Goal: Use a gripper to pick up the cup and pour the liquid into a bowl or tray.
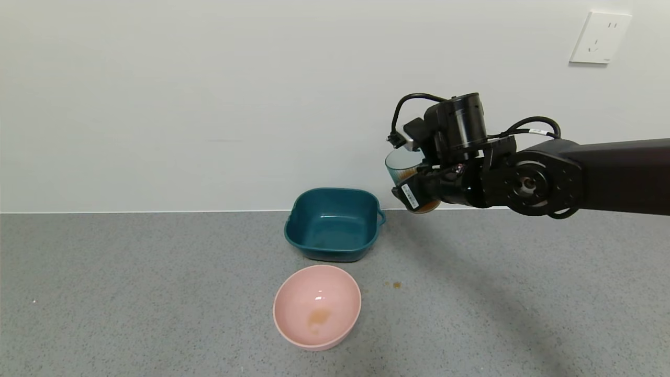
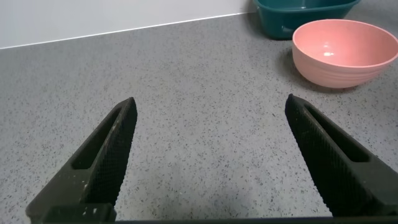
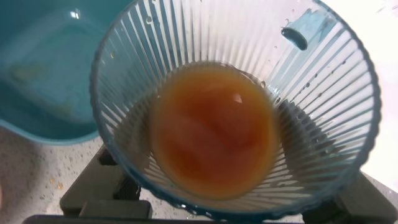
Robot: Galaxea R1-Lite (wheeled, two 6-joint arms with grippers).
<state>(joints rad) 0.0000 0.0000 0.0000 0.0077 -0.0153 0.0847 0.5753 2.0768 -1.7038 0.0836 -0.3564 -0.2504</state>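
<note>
- The speckled grey countertop (image 1: 131, 293) runs up to a plain white wall (image 1: 209, 94) with a white socket plate (image 1: 600, 37) at the upper right
- The black right arm (image 1: 602, 175) reaches in from the right, and its black clawed right gripper (image 1: 419, 189) is clamped around the cup, holding it in the air above and to the right of the basin
- The dark teal squarish plastic basin (image 1: 332, 224) with rounded corners and small side handles sits on the counter near the wall
- The round pale pink bowl (image 1: 317, 305) stands just in front of the basin, with an orange-brown smear at its bottom
- The small translucent blue-grey ribbed plastic cup (image 3: 236, 106) tapers toward its base; in the head view it is tilted slightly
- The opaque orange-brown liquid (image 3: 214, 127) pools in the bottom of the cup
- The left gripper (image 2: 208, 155) hovers low over bare counter, its two dark fingers spread wide apart, gripping nothing
- A few small orange-brown drops (image 1: 393, 284) lie on the counter to the right of the pink bowl
</note>
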